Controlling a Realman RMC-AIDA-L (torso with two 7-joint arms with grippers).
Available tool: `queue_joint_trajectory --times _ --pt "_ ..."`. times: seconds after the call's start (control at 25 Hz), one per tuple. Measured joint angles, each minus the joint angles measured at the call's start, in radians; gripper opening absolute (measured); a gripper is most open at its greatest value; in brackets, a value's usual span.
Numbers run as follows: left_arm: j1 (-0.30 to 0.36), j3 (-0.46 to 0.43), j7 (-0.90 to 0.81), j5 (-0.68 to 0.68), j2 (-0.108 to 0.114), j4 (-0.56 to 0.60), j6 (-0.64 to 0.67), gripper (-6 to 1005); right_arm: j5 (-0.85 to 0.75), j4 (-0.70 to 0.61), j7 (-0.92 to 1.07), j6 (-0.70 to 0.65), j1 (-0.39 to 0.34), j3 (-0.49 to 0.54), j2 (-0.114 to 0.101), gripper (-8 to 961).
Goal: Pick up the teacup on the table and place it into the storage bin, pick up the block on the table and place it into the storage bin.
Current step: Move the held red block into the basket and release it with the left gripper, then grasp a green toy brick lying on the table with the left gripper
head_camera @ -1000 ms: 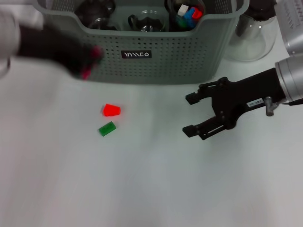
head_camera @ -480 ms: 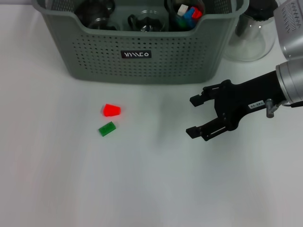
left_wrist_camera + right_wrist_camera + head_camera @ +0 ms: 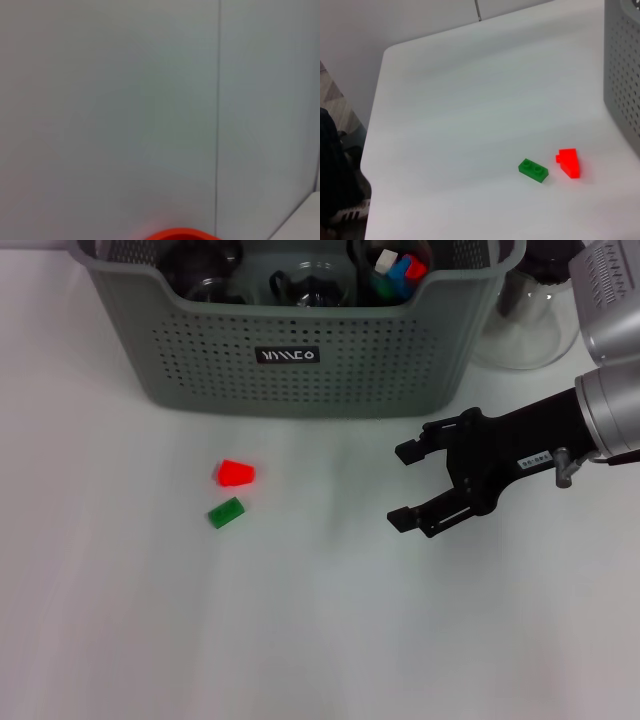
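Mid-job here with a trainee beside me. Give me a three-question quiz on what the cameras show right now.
1. True or false: the right gripper is shut on a block.
2. Which loose block on the table lies nearer the storage bin? A) the green block B) the red block
3. Fill in: the clear glass carafe stands beside the storage bin on the robot's ____ side.

Key
1. False: its jaws stand open over bare table, holding nothing.
2. B: the red block lies between the green block and the bin's front wall, as the right wrist view also shows.
3. right

The left gripper is out of sight in every view.
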Motion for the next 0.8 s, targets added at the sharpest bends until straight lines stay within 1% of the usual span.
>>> queue_joint_trajectory --times 0.04,0.12,0.48,0.64,0.72,0.8 --pt "-0.004 0.012 0.000 0.000 -0.003 -0.022 -0.035 222 0.000 0.000 0.000 0.000 0.000 0.000 0.000 953" --pt "-0.002 0.026 -0.001 -0.003 -0.005 -0.033 -0.061 224 0.000 0.000 0.000 0.000 0.000 0.000 0.001 954" --pt "0.000 0.074 -0.008 -0.010 -0.013 -0.036 -0.078 235 0.000 0.005 0.000 0.014 0.000 -0.001 0.003 953" --pt "0.009 0.068 -0.014 -0.012 -0.013 -0.008 -0.060 391 0.000 0.009 0.000 0.015 0.000 -0.002 0.002 952" --pt "0.041 0.060 -0.024 -0.021 -0.010 0.058 -0.014 469 0.000 0.010 0.000 0.014 0.000 -0.002 0.002 953" --pt "0.095 0.056 -0.028 -0.049 -0.010 0.156 0.056 551 0.000 0.010 0.000 0.015 0.000 -0.002 0.002 953"
